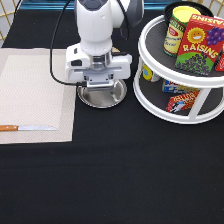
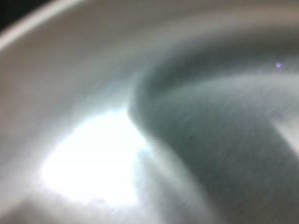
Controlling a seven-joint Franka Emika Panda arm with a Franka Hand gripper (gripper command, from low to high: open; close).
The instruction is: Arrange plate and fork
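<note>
gripper is right down on the plate beside the placemat, plate-grab step underway, can't tell if fingers are clamped.

The white two-finger gripper sits low over the round shiny silver metal plate, and its body covers the plate's far half, so only the near half and right side show in the exterior view. Its fingertips are masked by the hand's own housing (whether they are apart or together cannot be told). The small fork with the wooden handle cannot be made out in either view. The wrist view is filled by blurred silver metal, with nothing sharp enough to place.

The white two-tier round turntable rack is cut off by the exterior view's right edge.
</note>
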